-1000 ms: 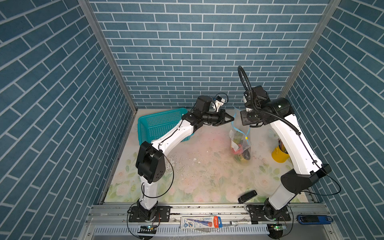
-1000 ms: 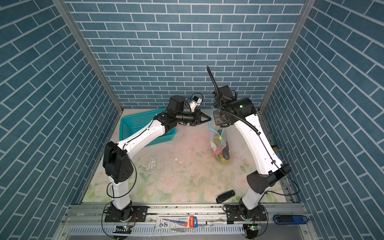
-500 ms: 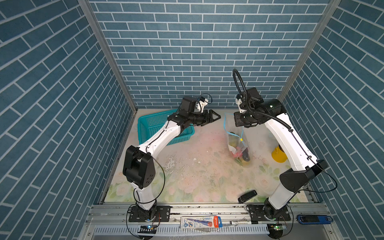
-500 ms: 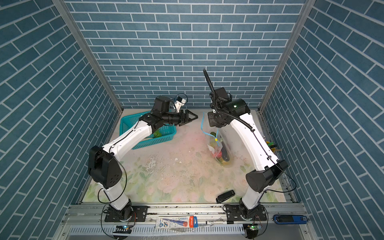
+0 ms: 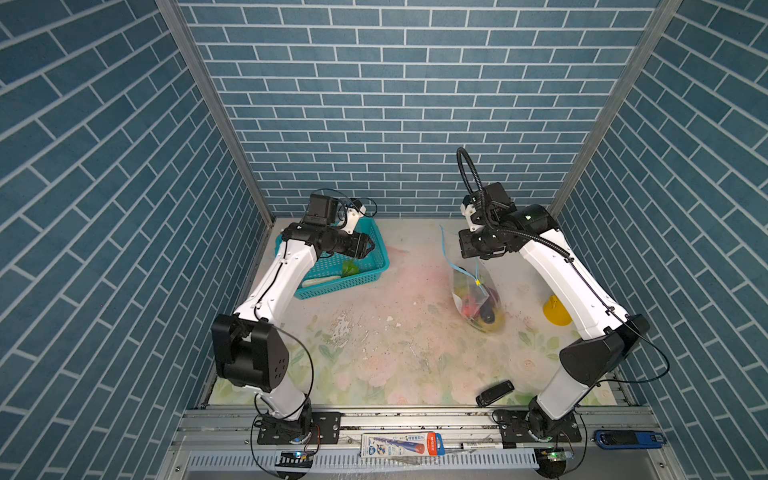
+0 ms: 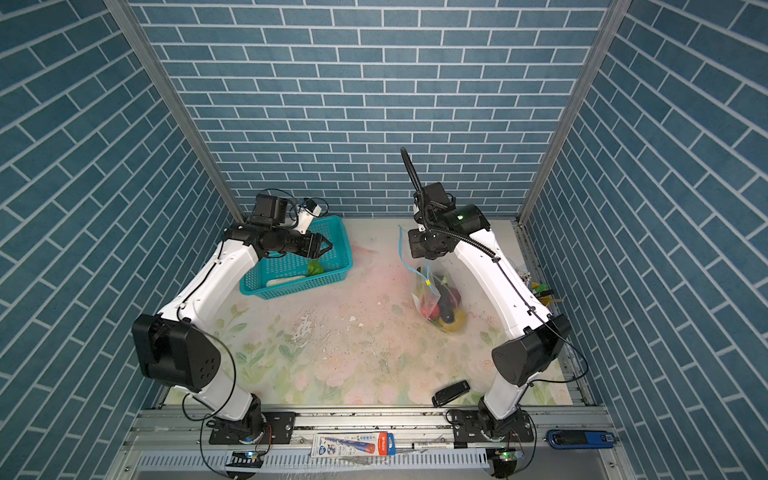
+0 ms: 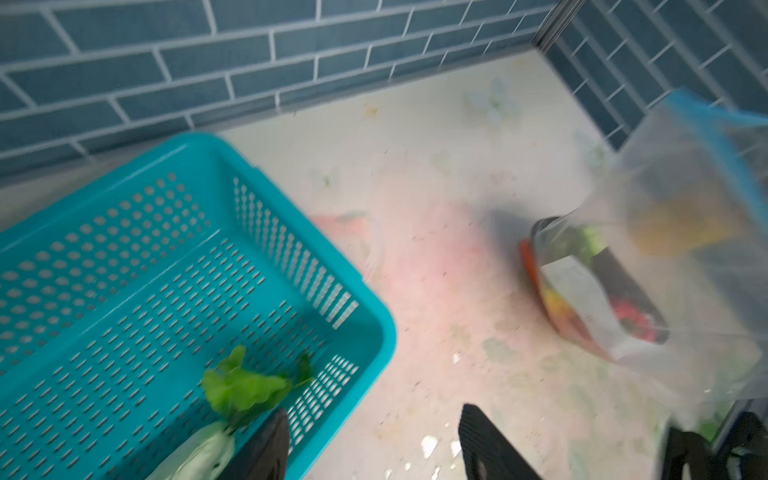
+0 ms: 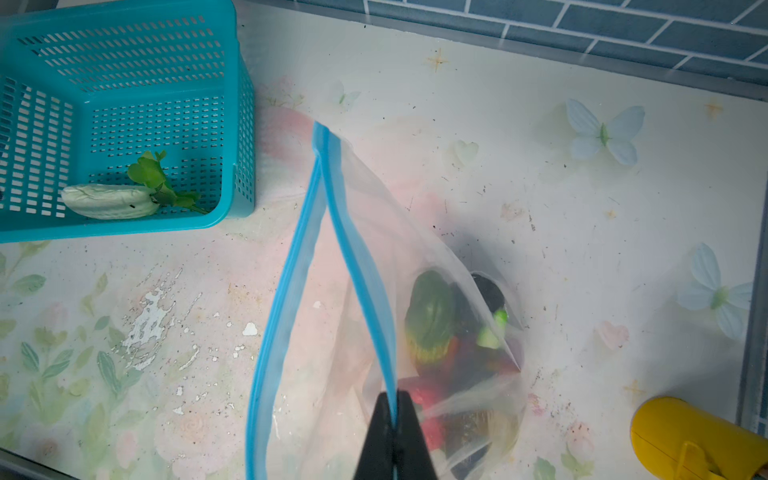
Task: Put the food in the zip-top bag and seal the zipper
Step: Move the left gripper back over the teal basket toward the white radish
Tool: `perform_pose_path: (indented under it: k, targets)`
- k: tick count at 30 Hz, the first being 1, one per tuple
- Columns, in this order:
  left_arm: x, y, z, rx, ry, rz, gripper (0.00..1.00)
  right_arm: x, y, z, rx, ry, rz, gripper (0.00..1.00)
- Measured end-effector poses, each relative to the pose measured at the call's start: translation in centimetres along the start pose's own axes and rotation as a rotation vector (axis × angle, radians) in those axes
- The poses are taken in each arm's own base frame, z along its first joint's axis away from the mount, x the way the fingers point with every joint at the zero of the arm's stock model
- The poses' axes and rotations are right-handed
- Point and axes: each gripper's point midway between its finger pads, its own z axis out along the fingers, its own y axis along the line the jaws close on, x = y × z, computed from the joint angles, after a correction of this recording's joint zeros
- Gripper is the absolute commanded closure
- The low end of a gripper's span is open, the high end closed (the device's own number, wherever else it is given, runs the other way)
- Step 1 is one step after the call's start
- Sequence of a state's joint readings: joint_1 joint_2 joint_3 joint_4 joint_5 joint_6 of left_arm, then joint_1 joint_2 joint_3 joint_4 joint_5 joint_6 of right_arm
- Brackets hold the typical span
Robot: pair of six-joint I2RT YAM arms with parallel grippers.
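My right gripper [image 8: 395,395] is shut on one blue zipper [image 8: 357,257] strip of the clear zip-top bag [image 8: 415,232], which hangs from it with its bottom on the table. The bag's mouth gapes; the other strip bows away. Food [image 8: 430,316] lies in the bag's bottom: green, red, dark and yellow pieces. In both top views the bag [image 5: 478,299] [image 6: 436,299] hangs under the right gripper [image 5: 478,257] [image 6: 428,258]. My left gripper [image 7: 374,415] [image 5: 370,249] is open and empty over the teal basket's edge. A white radish with green leaves [image 8: 108,201] [image 7: 208,453] lies in the basket.
The teal basket [image 5: 374,274] [image 6: 299,291] [image 8: 237,124] stands at the back left near the wall. A yellow cup [image 5: 557,313] [image 8: 685,440] sits right of the bag. A black object [image 5: 494,392] lies near the table's front edge. Brick walls close in three sides.
My left gripper has opened and swung left, away from the bag's mouth, to above the basket. The right gripper has shifted slightly left, still holding the bag.
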State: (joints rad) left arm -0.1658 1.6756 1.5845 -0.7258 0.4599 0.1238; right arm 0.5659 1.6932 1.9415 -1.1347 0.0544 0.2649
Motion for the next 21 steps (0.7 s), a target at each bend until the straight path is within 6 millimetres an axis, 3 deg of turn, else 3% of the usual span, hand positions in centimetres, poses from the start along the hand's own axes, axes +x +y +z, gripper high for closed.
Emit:
perform_pose_path:
  k: [2, 5, 11, 21]
  targets:
    - [1.1, 2.6, 0.8, -0.029, 0.057, -0.013, 0.38, 0.3, 0.2, 0.3, -0.011, 0.005, 0.0, 1.0]
    - [2.8, 4.7, 2.0, -0.055, 0.124, -0.028, 0.38, 0.4, 0.5, 0.5, -0.029, 0.001, -0.001, 1.0]
    - [5.3, 6.5, 3.3, -0.105, 0.26, -0.022, 0.35, -0.2, 0.9, 0.2, -0.055, -0.036, 0.0, 1.0]
    - [8.1, 9.4, 2.2, -0.214, 0.389, 0.006, 0.32, -0.2, 1.4, -0.6, -0.095, -0.064, -0.004, 1.0]
